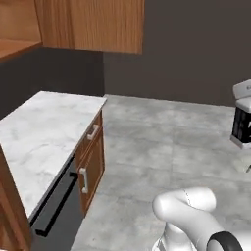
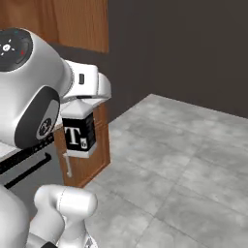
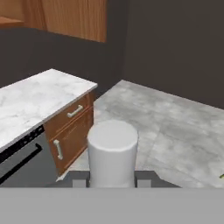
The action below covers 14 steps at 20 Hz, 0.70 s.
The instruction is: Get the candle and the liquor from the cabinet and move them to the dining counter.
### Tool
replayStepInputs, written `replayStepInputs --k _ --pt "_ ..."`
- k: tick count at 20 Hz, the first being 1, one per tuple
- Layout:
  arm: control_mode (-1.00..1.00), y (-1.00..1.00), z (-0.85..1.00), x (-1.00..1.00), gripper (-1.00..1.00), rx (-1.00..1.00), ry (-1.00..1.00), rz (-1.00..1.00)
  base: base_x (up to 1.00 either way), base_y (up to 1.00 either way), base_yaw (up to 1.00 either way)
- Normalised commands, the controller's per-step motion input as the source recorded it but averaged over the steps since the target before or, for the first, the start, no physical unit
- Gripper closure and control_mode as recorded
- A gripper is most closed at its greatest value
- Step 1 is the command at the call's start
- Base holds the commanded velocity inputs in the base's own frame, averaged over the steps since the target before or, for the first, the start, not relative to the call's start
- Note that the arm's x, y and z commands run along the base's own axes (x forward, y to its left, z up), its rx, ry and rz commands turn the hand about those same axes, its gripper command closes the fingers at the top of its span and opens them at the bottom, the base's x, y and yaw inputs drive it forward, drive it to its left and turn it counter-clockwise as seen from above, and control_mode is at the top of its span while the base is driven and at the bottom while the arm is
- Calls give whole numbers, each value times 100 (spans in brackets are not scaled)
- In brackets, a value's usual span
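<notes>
- The liquor (image 2: pixel 79 136), a square black-labelled bottle with a white "T", hangs upright in mid-air above the grey tiled floor (image 2: pixel 184 164), its pale neck (image 3: pixel 113 151) rising toward the hand.
- The claw (image 2: pixel 81 107) is narrowed onto the bottle's top, holding it; in the hand view the neck stands between the two dark fingertips (image 3: pixel 78 180).
- In the left base view the bottle (image 1: pixel 241 125) sits at the right edge, well apart from the marble surface (image 1: pixel 39 132).
- Beside it stand low wooden drawers (image 1: pixel 92 157) with short pale handles and a dark appliance front (image 1: pixel 51 215).
- The reddish-brown wall cabinet (image 1: pixel 93 24) hangs above that surface, against a dark wall.
</notes>
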Motion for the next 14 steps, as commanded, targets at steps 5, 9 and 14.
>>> replayStepInputs --k 5,9,14 --pt "100 0 0 0 100 0 0 0 0 0 -99" --pt "100 0 0 0 100 0 0 0 0 0 -94" --pt "100 0 0 0 100 0 0 0 14 0 -86"
